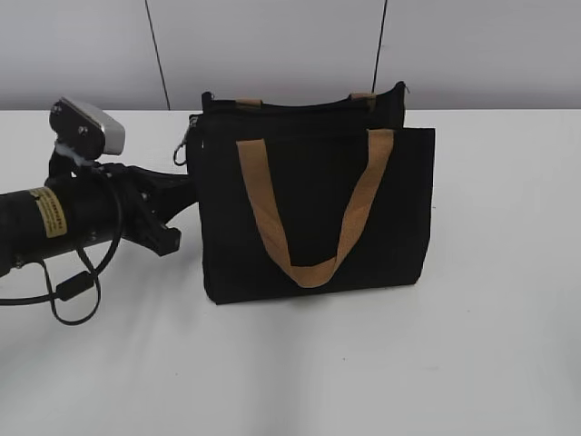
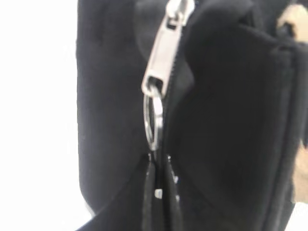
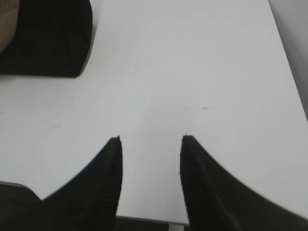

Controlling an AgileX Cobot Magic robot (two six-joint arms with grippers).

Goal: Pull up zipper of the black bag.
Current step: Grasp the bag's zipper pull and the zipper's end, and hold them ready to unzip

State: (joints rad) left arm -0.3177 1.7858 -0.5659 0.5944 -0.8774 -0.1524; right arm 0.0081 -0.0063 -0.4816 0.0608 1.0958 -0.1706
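The black bag stands upright on the white table, with a tan strap hanging down its front. The zipper runs along its top edge. The silver pull tab hangs at the bag's upper left corner. In the left wrist view the pull tab and its ring hang against the bag. My left gripper is shut, with its tips at the ring's lower end. In the exterior view it sits at the bag's left edge. My right gripper is open and empty over bare table, with a corner of the bag at the upper left.
The left arm, with its wrist camera and a looping black cable, lies over the table's left side. A grey panelled wall stands behind the table. The right arm is out of the exterior view.
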